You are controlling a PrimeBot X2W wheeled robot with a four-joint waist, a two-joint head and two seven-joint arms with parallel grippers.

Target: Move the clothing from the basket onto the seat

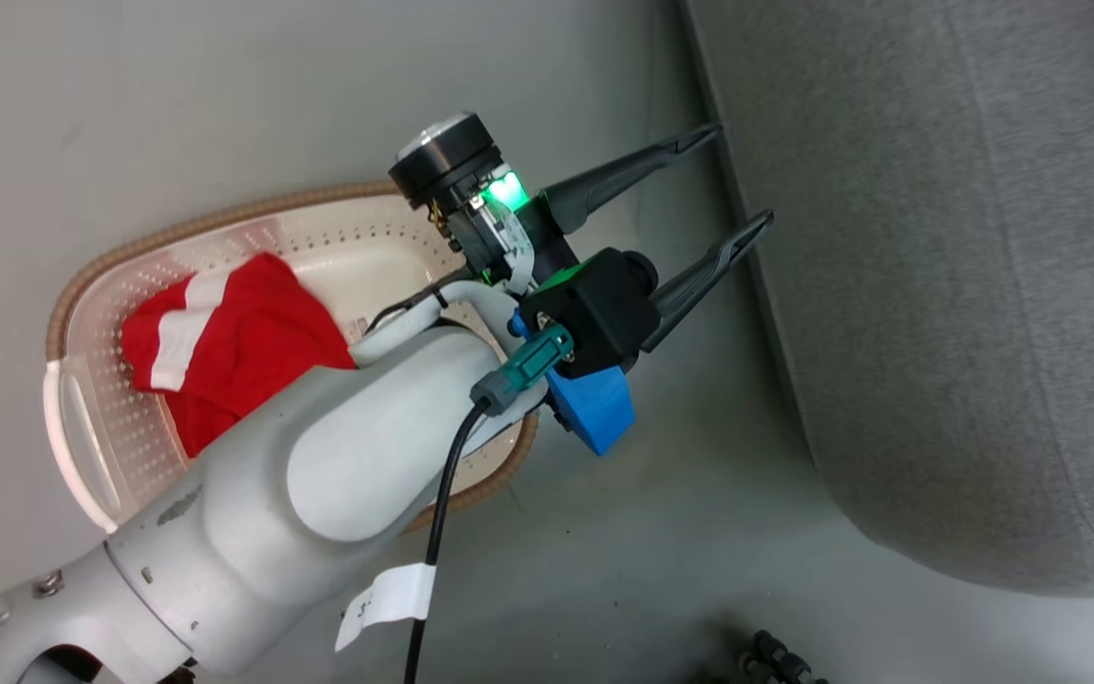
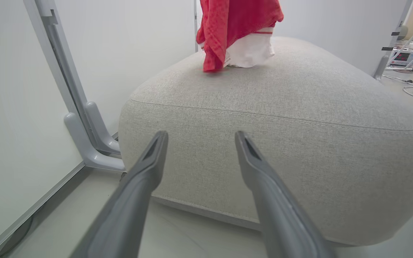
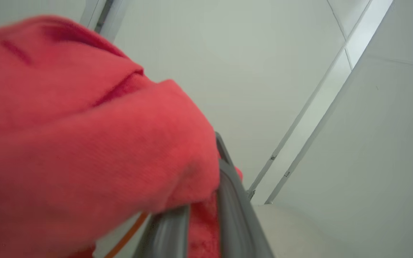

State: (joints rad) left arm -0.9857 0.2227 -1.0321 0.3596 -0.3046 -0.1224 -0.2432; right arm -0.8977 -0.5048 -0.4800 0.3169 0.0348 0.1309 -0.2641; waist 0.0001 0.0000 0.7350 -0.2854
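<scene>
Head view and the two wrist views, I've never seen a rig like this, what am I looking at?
A robot with two arms, each ending in a two-fingered claw. The head view looks down from its head: the open left claw hangs between a basket holding a red garment and a grey seat. Each wrist view looks along one claw's fingers. The left shows another red-and-white garment dangling onto the seat. The right shows the right claw shut on red cloth, probably that garment.

Even, soft light; right-wrist foreground blurred
</scene>
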